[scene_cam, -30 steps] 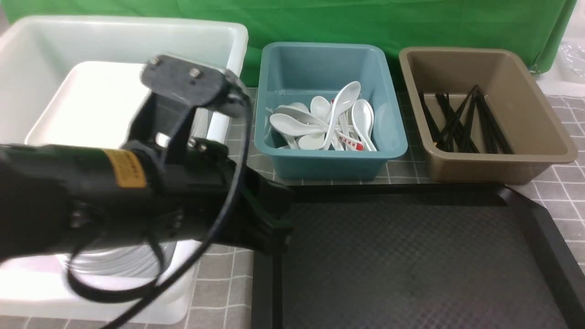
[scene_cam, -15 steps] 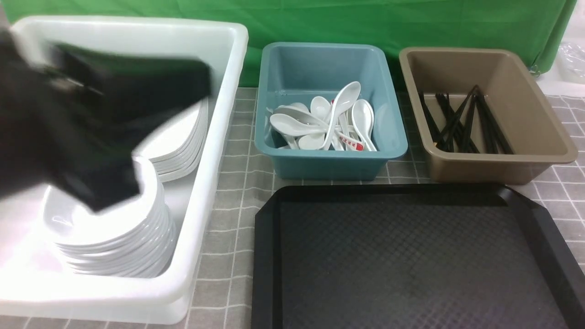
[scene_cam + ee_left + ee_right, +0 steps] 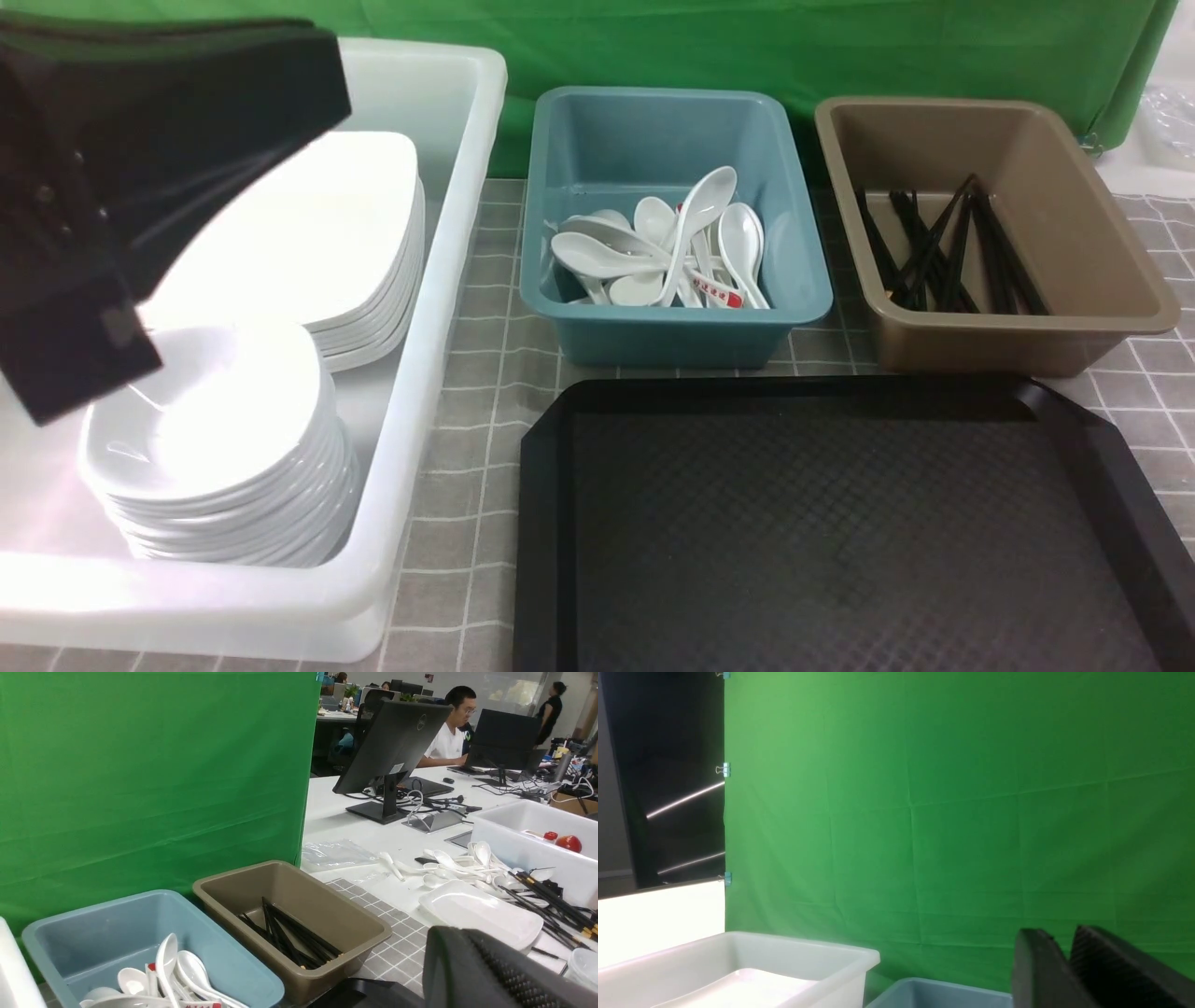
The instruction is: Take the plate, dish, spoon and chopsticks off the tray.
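The black tray [image 3: 840,523] lies at the front with nothing on it. White plates [image 3: 308,224] and a stack of small dishes [image 3: 215,420] sit in the white tub [image 3: 411,373] on the left. A plain white spoon [image 3: 695,219] tops the pile in the teal tub [image 3: 672,327]. Black chopsticks [image 3: 943,247] lie in the brown tub [image 3: 1027,327]. My left arm [image 3: 140,168] hangs blurred over the white tub. Its gripper [image 3: 444,942] is shut and empty. My right gripper [image 3: 1057,938] is raised before the green backdrop, slightly open with nothing between its fingers.
A green backdrop [image 3: 747,47] stands behind the three tubs. In the left wrist view, a side table beyond the brown tub carries a loose white plate [image 3: 481,910], spoons [image 3: 467,858], chopsticks [image 3: 546,896] and another white bin [image 3: 528,826].
My left arm has swung from the tray's left edge up and back over the white tub, uncovering the stacks of plates and dishes. Tubs and tray have not moved.
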Controlling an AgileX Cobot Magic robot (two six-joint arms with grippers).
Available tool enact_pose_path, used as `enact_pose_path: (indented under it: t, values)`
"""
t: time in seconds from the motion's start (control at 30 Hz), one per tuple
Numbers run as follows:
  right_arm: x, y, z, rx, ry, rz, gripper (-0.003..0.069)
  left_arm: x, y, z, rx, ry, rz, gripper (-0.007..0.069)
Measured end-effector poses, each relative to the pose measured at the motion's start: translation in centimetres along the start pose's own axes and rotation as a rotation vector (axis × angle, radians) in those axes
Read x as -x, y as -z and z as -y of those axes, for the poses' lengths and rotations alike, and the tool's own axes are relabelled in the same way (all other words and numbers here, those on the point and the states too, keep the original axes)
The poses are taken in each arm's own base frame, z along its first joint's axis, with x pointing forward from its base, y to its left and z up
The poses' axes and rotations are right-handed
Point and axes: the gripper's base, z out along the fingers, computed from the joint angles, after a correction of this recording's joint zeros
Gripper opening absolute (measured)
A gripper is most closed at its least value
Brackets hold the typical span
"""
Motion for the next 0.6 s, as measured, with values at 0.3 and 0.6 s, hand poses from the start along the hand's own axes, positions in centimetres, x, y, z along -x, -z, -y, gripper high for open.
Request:
enact_pose_path:
  t: [0.3,0.6]
  values:
    - [0.0,0.0,0.0,0.000,0.000,0.000,0.0177,-1.5,0.5,-0.4,0.039,-0.093,-0.106,0.0002]
    - [0.0,0.0,0.0,0.000,0.000,0.000,0.0189,-8.3,5.6,-3.7,0.332,-0.066,0.110,0.0002]
